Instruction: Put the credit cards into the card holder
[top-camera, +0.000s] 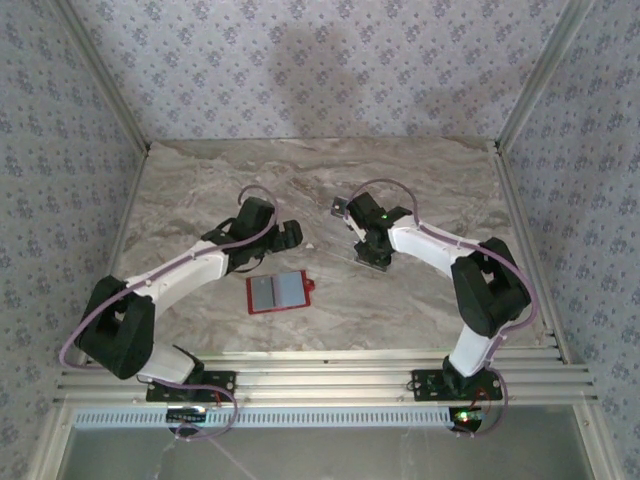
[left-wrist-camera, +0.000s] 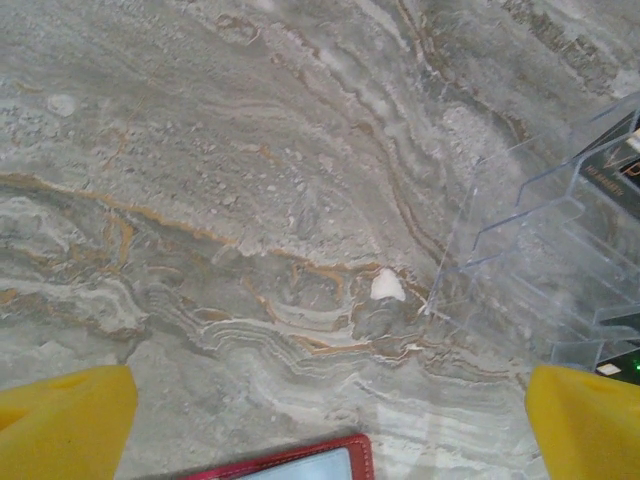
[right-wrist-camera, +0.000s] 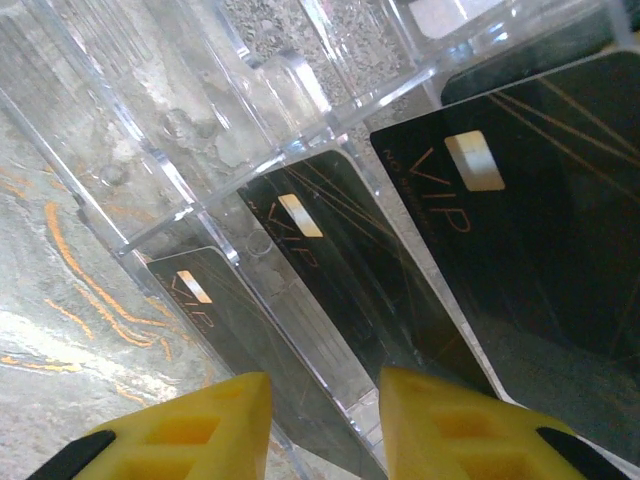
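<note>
The credit cards are black with gold "VIP" lettering and stand in the slots of a clear acrylic rack (right-wrist-camera: 200, 130). One large card (right-wrist-camera: 560, 230) is at right, one (right-wrist-camera: 340, 250) in the middle and one (right-wrist-camera: 220, 320) in the lowest slot. My right gripper (right-wrist-camera: 325, 430) hovers just over the rack (top-camera: 345, 210). Its yellow fingers stand a little apart, straddling the lowest card's near end and a slot wall. The card holder (top-camera: 278, 293), a red wallet, lies open on the table with pale grey inside. My left gripper (top-camera: 290, 235) is wide open just beyond it, over bare table, with the wallet's corner (left-wrist-camera: 300, 465) below.
The marble-patterned table (top-camera: 200, 190) is walled on three sides by patterned panels (top-camera: 300, 60). In the left wrist view the rack (left-wrist-camera: 560, 250) stands to the right with a dark card (left-wrist-camera: 620, 165) in it. A metal rail (top-camera: 320, 380) runs along the near edge by the arm bases.
</note>
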